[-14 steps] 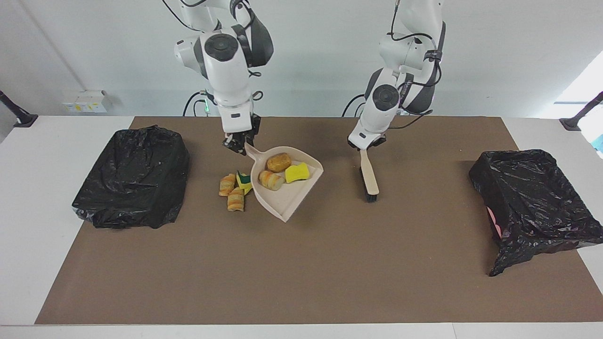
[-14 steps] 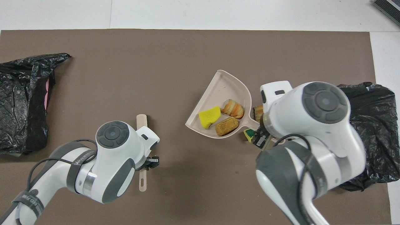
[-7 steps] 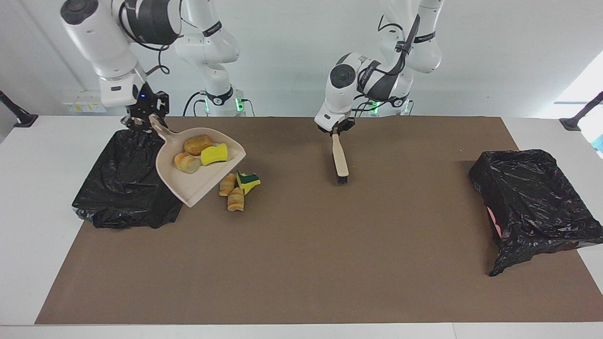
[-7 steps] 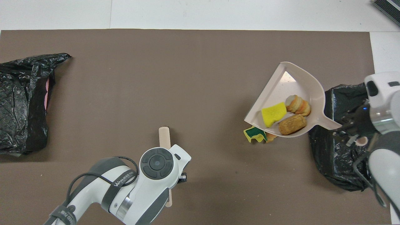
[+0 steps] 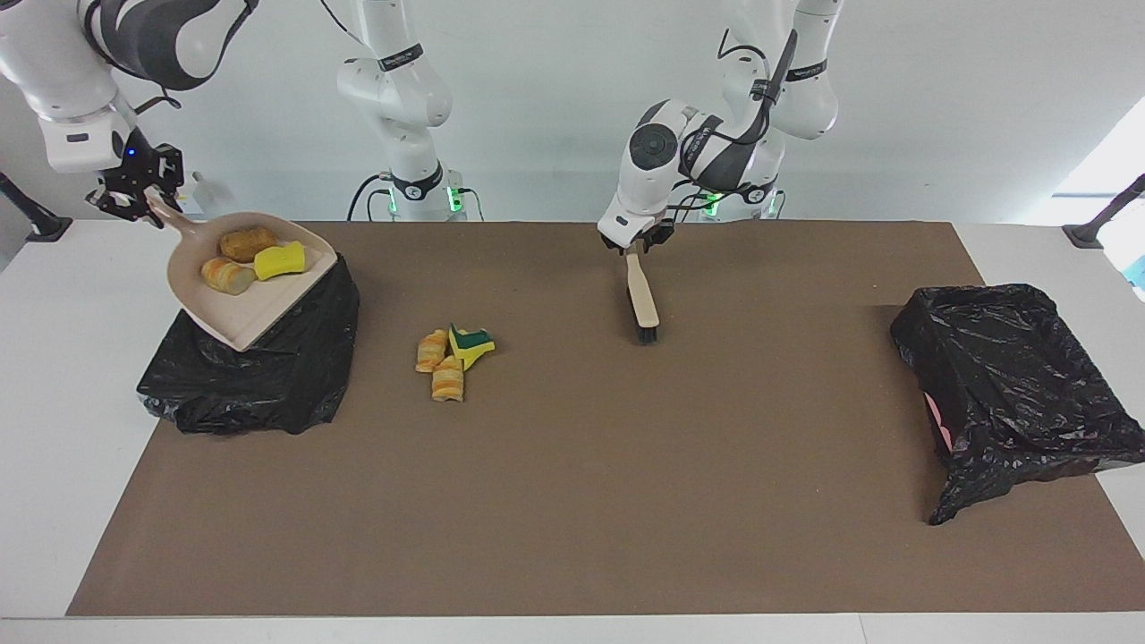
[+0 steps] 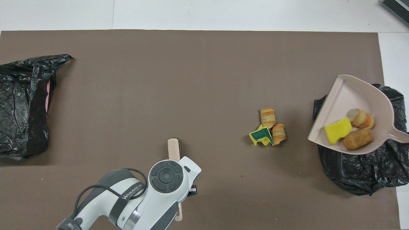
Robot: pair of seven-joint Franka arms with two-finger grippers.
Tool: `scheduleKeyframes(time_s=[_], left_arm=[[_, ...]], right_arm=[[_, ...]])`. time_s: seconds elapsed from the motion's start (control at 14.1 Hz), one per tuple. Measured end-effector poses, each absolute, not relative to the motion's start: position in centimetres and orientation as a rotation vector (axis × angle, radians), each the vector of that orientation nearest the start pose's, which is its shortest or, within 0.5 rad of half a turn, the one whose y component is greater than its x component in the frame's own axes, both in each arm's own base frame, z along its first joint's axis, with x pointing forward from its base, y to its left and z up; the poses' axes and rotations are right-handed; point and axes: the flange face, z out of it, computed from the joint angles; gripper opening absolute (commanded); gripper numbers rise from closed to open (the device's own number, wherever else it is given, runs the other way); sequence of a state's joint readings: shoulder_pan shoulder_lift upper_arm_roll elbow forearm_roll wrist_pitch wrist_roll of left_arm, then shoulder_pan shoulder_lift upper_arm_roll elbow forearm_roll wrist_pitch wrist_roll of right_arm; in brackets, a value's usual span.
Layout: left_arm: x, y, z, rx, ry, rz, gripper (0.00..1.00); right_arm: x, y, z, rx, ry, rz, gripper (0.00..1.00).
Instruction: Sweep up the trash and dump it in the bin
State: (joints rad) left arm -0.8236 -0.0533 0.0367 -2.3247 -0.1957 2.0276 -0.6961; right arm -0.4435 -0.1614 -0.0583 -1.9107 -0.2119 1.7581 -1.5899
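Note:
My right gripper (image 5: 143, 199) is shut on the handle of the beige dustpan (image 5: 237, 309), which it holds in the air over the black-lined bin (image 5: 259, 380) at the right arm's end of the table. Three pieces of trash lie in the pan: a yellow sponge (image 5: 279, 259), a brown lump (image 5: 248, 242) and a striped lump (image 5: 219, 275). Two more striped lumps (image 5: 432, 351) and a yellow-green sponge (image 5: 471, 342) sit together on the mat. My left gripper (image 5: 637, 246) is at the handle end of the beige brush (image 5: 642, 300), whose black bristles touch the mat.
A second black-lined bin (image 5: 1011, 385) stands at the left arm's end of the table. A brown mat (image 5: 572, 501) covers most of the white table. In the overhead view the dustpan (image 6: 348, 99) overlaps the bin (image 6: 358, 172).
The right arm lifted the dustpan with three pieces off the mat and carried it over the bin. The left arm shifted the brush closer to the robots and toward the loose trash.

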Motion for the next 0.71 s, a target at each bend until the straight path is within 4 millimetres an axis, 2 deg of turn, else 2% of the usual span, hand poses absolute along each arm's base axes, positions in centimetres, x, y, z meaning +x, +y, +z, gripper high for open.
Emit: scheduleKeyframes(time_s=[0.07, 0.21, 0.43, 0.57, 0.71], left_arm=[[33.2, -33.8, 34.5, -3.072, -0.040, 0.449, 1.00], [35.9, -31.7, 35.0, -3.102, -0.047, 0.440, 1.00], [41.2, -27.3, 36.3, -3.163, -0.059, 0.399, 1.00], [45.6, -24.2, 37.3, -3.204, -0.063, 0.352, 1.00], [49.7, -21.7, 37.9, -3.228, -0.071, 0.301, 1.00]], right_arm=[[43.9, -27.4, 56.5, -2.737, -1.790, 0.313, 0.00], [44.6, -27.8, 56.1, -2.737, -1.917, 0.434, 0.00], [46.2, -26.1, 54.9, -2.674, -2.105, 0.589, 0.00], [46.8, -25.1, 54.0, -2.623, -2.199, 0.677, 0.00], [47.9, -23.1, 53.8, -2.544, -2.324, 0.784, 0.00]])
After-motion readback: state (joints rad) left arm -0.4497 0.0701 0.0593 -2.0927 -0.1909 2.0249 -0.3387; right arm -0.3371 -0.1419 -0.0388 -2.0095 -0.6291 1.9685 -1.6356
